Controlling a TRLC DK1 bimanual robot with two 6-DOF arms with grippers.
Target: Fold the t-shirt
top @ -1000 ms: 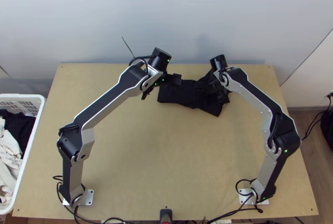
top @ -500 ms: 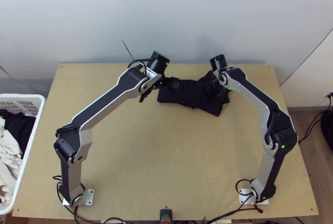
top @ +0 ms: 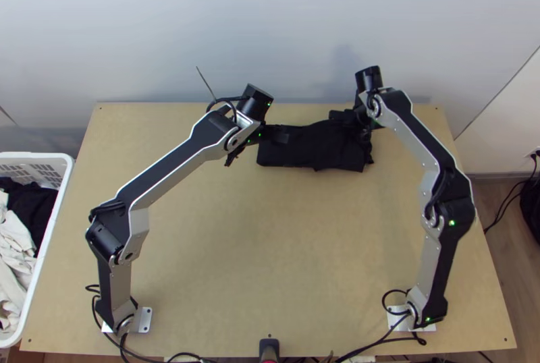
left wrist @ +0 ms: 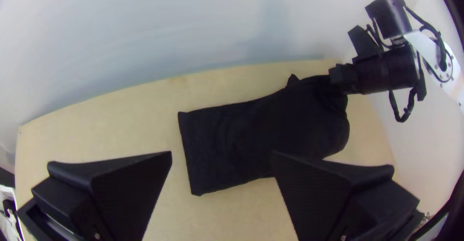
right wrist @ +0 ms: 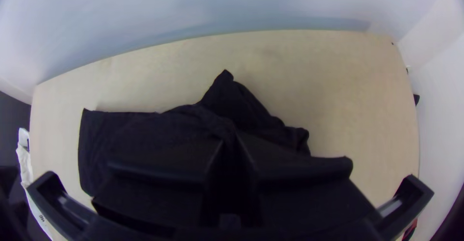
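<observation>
Black cloth t-shirt lies upper centre of the top view, slightly right, near the far edge of the light wooden table. Already a narrow folded strip: left end flat and square, right end bunched. Right black flat-fingered gripper has its fingers closed on cloth at the bunched end. Left black flat-fingered gripper is wide, nothing between its fingers, above the strip's left end in the top view. Step looks like tidying the right end, folding mid-way. Next move likely: lay the pinched part flat, let go, then fold one end over the other. Risk: dragging the strip crooked.
</observation>
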